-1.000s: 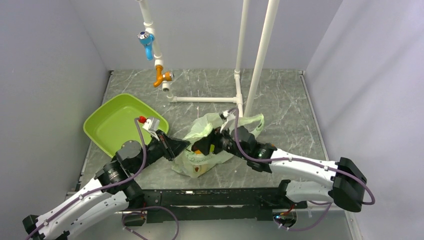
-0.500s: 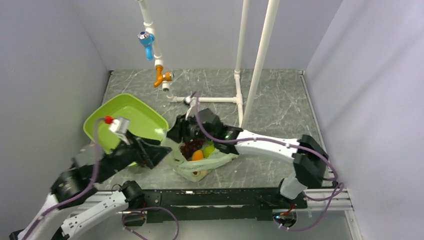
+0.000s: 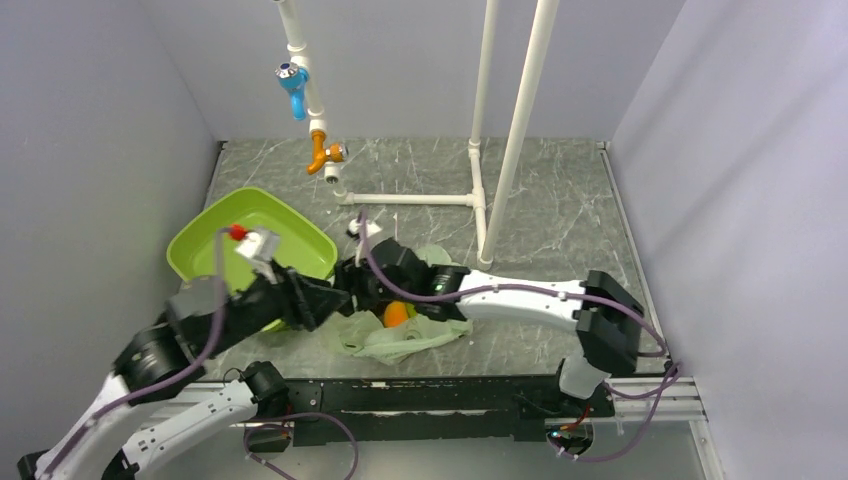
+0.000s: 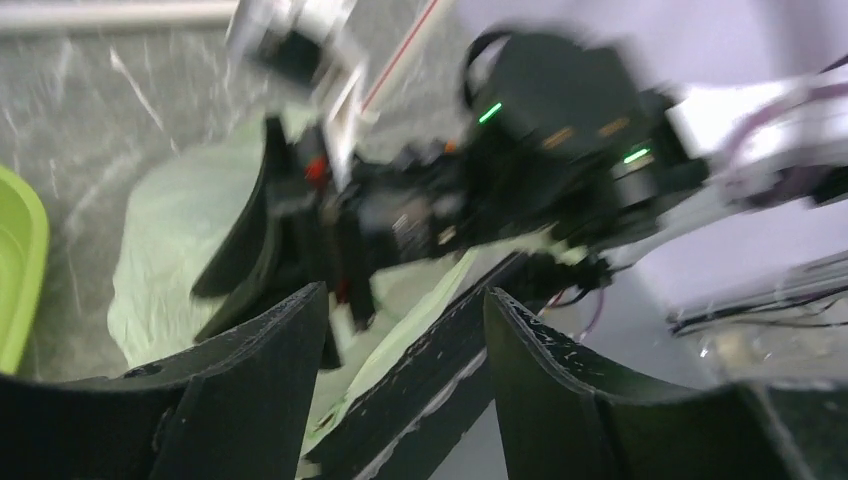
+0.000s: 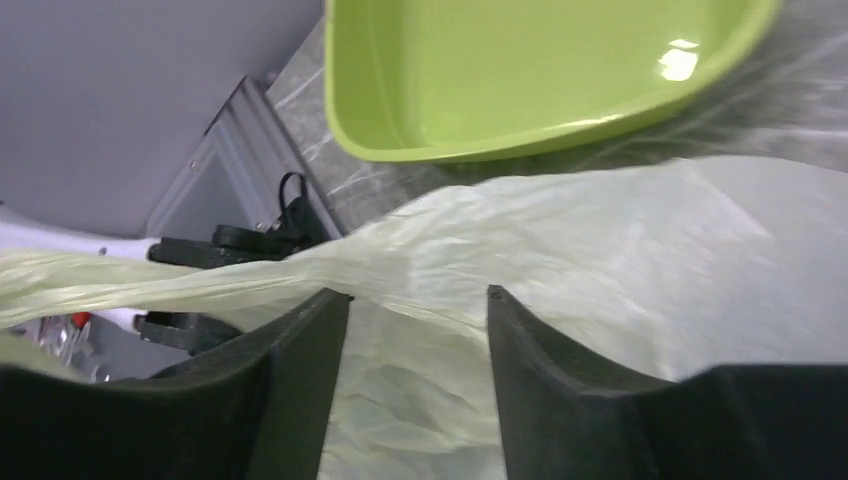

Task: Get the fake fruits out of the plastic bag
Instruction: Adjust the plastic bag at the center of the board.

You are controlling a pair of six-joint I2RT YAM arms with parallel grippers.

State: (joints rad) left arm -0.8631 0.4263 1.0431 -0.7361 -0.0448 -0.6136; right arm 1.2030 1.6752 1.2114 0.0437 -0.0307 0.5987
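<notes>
The bag (image 5: 600, 250) looks thin and floppy — pinch a bunched edge — the orange fruit (image 3: 397, 314) hard and light; left gripper (image 4: 405, 295) and right gripper (image 5: 417, 293) both gape, empty.

Bag (image 3: 402, 342) right of tray (image 3: 213, 256), fruit (image 3: 396, 314) apparently inside.

Bare table (image 3: 590, 240) at two o'clock of the plastic bag (image 3: 385, 345); lime tray (image 3: 215, 255) blocks ten o'clock, white pipe frame (image 3: 410, 199) stands at one
</notes>
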